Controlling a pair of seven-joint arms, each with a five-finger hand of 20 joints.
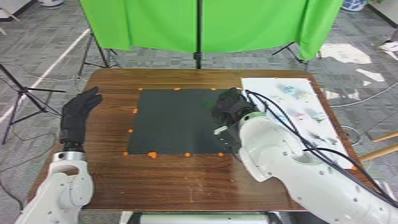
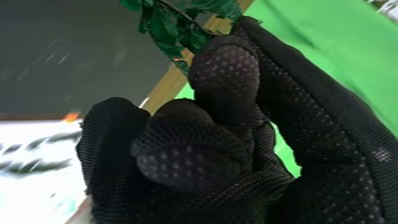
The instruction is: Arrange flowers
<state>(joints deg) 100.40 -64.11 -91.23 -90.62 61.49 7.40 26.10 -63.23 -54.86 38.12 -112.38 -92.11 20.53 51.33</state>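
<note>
Overhanging mat (image 1: 176, 122), right robot hand (image 1: 233, 107)

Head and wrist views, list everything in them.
Table: one, brown, centre
Mat: one, grey, on table
Tabs: several, orange, around mat
Patterned sheet: one, white, table's right
Leaves: several, green, in right hand
Curtain: one, green, beyond table
Stands: several, black, around table
Vessels: two, blue-white, far floor
Wooden legs: two, tan, right edge
Cables: several, black, over right arm
Arms: two, white, either side
Left hand: one, black, beside mat
Right hand: one, black, over mat
</note>
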